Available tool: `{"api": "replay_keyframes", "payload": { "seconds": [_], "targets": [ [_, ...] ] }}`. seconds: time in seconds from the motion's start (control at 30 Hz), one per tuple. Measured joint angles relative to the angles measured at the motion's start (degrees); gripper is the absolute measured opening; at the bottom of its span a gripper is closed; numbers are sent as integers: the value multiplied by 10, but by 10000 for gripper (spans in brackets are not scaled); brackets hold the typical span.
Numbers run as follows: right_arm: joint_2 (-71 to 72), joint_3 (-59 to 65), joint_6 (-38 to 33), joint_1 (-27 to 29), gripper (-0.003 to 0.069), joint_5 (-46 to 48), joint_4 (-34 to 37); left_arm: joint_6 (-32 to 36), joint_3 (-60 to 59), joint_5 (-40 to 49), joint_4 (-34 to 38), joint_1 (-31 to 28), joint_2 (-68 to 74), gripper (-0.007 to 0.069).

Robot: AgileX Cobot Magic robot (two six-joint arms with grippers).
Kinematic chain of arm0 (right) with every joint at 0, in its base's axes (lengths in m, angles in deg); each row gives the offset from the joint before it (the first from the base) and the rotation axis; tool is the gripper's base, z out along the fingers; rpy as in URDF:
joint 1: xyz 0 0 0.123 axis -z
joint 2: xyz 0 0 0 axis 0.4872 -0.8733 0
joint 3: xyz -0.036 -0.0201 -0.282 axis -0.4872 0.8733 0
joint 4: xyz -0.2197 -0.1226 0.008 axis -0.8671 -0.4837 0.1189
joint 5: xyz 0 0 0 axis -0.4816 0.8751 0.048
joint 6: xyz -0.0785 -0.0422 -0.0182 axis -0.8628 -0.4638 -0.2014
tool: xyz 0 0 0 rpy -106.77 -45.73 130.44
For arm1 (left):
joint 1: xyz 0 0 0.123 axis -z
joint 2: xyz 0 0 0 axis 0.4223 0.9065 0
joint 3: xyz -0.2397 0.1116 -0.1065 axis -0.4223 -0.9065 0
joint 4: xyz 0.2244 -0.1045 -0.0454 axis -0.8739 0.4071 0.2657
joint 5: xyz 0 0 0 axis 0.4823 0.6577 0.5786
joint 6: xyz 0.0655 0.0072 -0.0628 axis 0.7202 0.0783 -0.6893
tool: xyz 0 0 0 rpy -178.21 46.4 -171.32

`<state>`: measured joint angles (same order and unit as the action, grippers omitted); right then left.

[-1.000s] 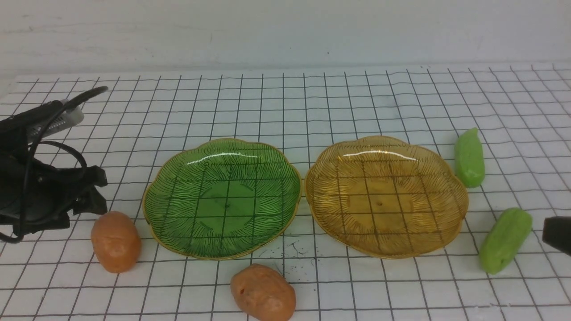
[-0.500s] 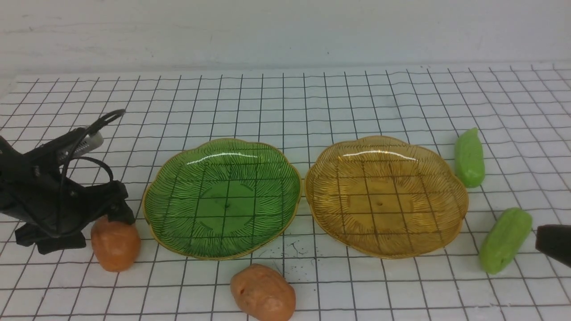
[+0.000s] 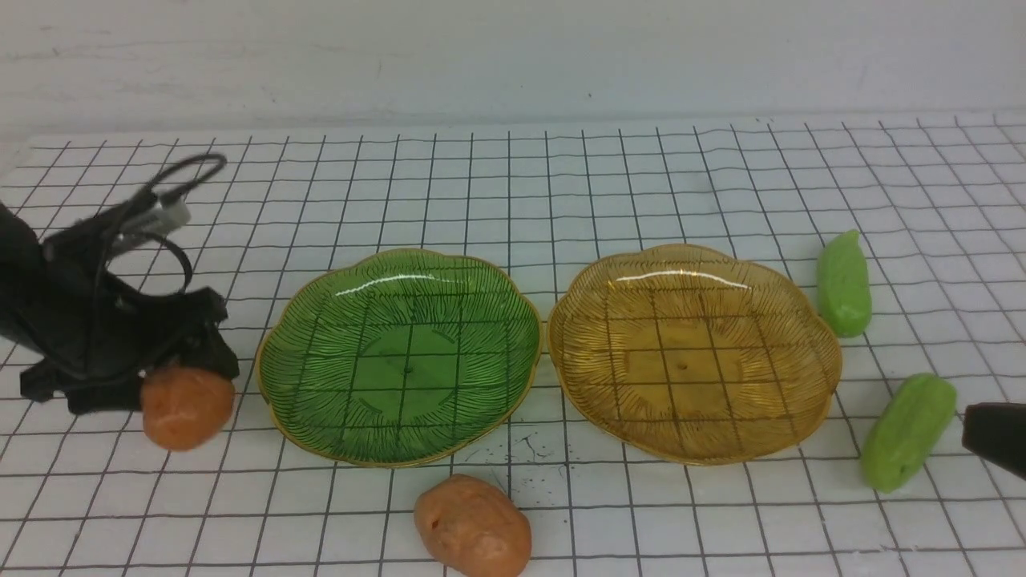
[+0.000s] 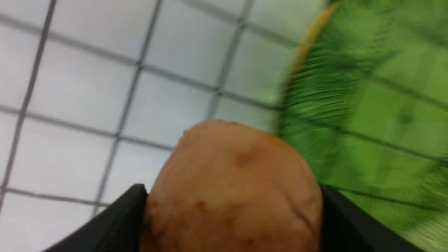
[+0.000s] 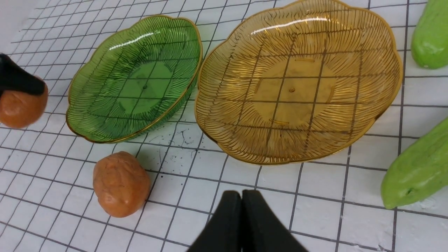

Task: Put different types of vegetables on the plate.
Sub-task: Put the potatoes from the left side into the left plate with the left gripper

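Gridded mat (image 3: 561, 184); left tool (image 3: 164, 375) grips potato (image 3: 186, 409), lying crosswise.

Left to right: side potato (image 3: 186, 407), left plate (image 3: 401, 353), right plate (image 3: 689, 353), far cucumber (image 3: 843, 282), near cucumber (image 3: 907, 433); front potato (image 3: 473, 525) before the plates.

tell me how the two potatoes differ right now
The left potato is clamped in the left gripper; the near potato lies free on the mat. The left potato is beside the green plate's left rim; the near potato is in front of that plate, closest to the robot. Both are orange-brown lumps, and neither is on a plate.
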<state>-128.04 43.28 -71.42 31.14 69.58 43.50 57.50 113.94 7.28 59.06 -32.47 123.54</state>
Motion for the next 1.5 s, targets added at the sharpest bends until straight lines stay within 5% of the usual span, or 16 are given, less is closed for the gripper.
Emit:
{"api": "replay_keyframes", "payload": {
  "seconds": [0.37,0.6,0.8,1.03,1.13,1.2,1.23,1.27,1.33,1.5],
  "targets": [
    [0,0,-2,0,-14,-14,0,88,62,-24,40,141,18,527],
    [0,0,-2,0,-14,-12,0,70,62,-61,45,148,85,532],
    [0,0,-2,0,-14,-3,0,65,69,-45,47,148,87,669],
    [0,0,-2,0,-14,13,0,46,148,111,43,148,87,672],
    [0,0,-2,0,-14,16,0,39,177,196,19,155,86,565],
    [0,0,-2,0,-14,17,0,38,180,222,-11,166,82,435],
    [0,0,-2,0,-14,17,0,37,176,228,-34,175,74,308],
    [0,0,-2,0,-14,17,0,37,175,228,-37,178,72,289],
    [0,0,-2,0,-14,17,0,24,149,229,-61,202,41,91],
    [0,0,-2,0,-14,17,0,4,87,232,-80,258,-37,1]
  ]
}}
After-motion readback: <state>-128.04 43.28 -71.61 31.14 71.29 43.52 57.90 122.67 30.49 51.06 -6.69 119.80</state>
